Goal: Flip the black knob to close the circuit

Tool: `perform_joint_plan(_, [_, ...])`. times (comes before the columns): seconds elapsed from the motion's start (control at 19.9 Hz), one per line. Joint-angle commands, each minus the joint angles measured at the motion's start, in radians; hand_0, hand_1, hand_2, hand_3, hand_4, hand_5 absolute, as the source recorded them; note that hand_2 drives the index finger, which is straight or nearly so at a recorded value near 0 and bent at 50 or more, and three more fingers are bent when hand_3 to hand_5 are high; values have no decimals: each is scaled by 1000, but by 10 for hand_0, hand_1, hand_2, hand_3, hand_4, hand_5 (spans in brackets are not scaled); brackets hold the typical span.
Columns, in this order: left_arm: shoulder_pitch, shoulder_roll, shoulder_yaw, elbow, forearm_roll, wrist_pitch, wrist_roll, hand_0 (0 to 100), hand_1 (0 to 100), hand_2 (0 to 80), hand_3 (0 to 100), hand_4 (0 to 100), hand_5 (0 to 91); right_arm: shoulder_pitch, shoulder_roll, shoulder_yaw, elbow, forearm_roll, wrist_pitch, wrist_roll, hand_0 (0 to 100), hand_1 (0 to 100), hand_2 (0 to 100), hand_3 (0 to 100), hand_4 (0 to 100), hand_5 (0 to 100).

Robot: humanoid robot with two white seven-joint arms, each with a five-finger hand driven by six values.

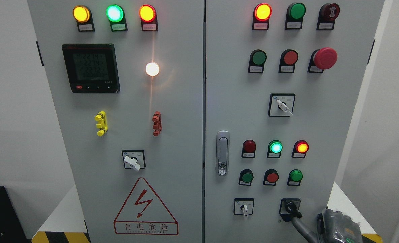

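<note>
The black knob (291, 207) sits in a black-framed switch plate at the lower right of the cabinet's right door, its lever pointing down and to the right. My right hand (320, 225) comes up from the bottom right corner, and its grey tip reaches the underside of the knob. Whether it grips the knob is hidden by the frame's lower edge. My left arm is out of sight.
A white-levered selector switch (244, 207) is just left of the knob. Above are green and red push buttons (271, 177), lit indicator lamps (275, 147) and a door latch (222, 153). A red mushroom stop button (324, 58) juts out at upper right. Striped floor edges flank the cabinet.
</note>
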Motion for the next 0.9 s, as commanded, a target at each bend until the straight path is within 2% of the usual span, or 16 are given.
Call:
perform_joint_plan(0.0, [0,0,0,-1,0,-1,-1,120,556,0,0,0,0,9,-3,15,-24,-9,-4,-21,0,0,888,1000,963,964])
perform_joint_plan(0.3, [0,0,0,-1,0,-1,-1,120,556,0,0,0,0,18,-5,67,-25,-10,-2,-41,0,0,890,1000,964,969])
perform_joint_plan(0.65, [0,0,-1,-1,0,-1,-1,120,556,0,0,0,0,40,-17,129,-25,-10,-1,-44,0,0,889,1000,965,970])
perform_joint_plan(0.85, [0,0,0,1,0,-1,-1,120,556,0,0,0,0,46,-15,165,-34,-10,-1,-70,0,0,888,1000,966,970])
